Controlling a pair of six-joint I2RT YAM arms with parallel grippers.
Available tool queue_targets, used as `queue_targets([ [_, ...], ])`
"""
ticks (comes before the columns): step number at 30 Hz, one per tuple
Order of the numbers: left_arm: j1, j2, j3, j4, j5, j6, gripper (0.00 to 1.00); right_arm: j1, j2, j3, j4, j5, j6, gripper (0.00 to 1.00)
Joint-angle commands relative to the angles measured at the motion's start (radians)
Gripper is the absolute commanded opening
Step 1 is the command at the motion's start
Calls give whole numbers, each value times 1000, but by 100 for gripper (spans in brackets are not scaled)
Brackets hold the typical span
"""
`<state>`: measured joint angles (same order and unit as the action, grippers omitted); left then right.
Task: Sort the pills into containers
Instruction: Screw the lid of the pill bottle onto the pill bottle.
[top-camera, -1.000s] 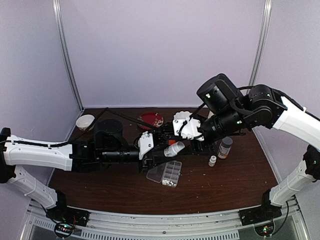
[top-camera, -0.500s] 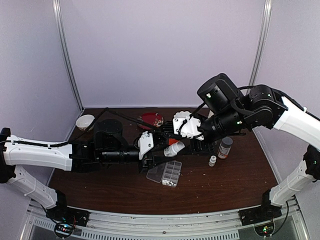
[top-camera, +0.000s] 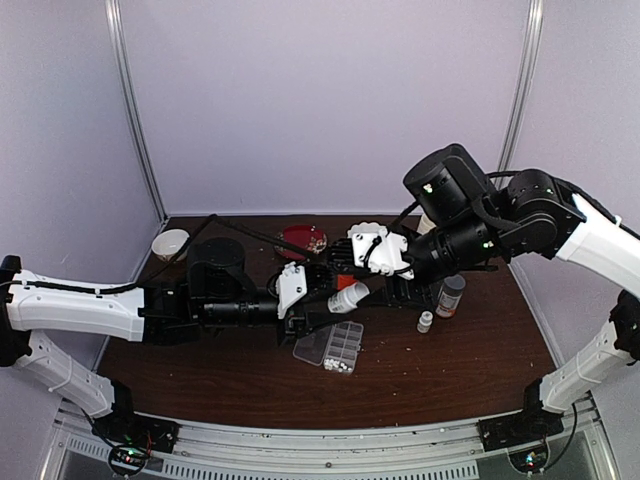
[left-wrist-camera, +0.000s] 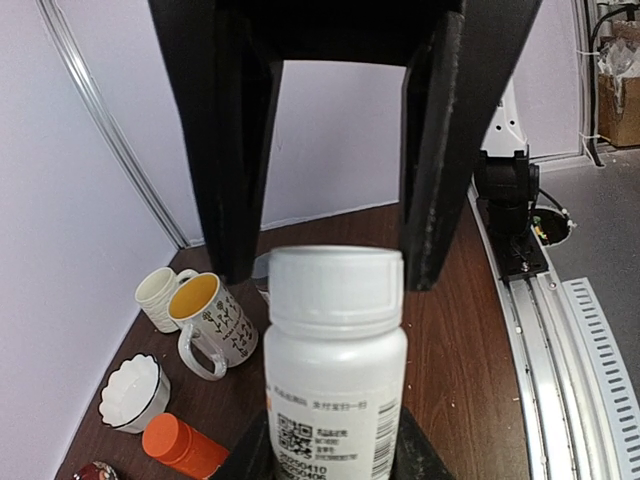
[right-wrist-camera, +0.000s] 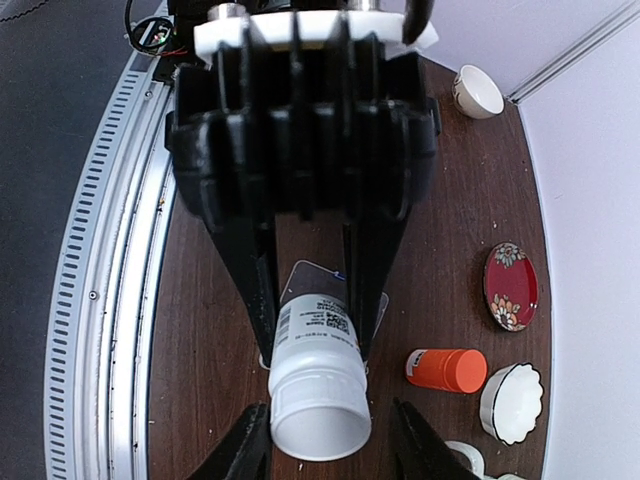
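L fingers (top-camera: 325, 303) clamp white plastic screw-cap bottle (top-camera: 348, 297) by its body, ctr of frame, cap pointing upper right. R fingers (top-camera: 366, 283) narrow, straddling the cap; can't tell if they pinch it. Clear plastic rectangular pill organizer (top-camera: 340, 345) on dark brown surface (top-camera: 450, 360) just below bottle; tiny white pills (top-camera: 338, 366) along its lower edge.

Right of my right gripper (right-wrist-camera: 330, 445) stand a grey-capped bottle (top-camera: 451, 296) and a tiny white bottle (top-camera: 425, 321); the brown worktop (top-camera: 450, 375) nearer me is free.

left pincer (left-wrist-camera: 335, 275) clamped, right pincer (right-wrist-camera: 328, 420) parted, tips facing each other
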<state>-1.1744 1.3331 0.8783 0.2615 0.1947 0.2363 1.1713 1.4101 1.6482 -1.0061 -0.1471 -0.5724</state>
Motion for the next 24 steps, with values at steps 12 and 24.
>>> queue_targets([
  [12, -4, -18, 31, 21, 13, -5, 12, 2, 5, -8, 18, 27, 6, 43],
  [24, -4, -16, 31, 24, 14, -3, 12, 2, 16, -4, 15, 34, 9, 35],
])
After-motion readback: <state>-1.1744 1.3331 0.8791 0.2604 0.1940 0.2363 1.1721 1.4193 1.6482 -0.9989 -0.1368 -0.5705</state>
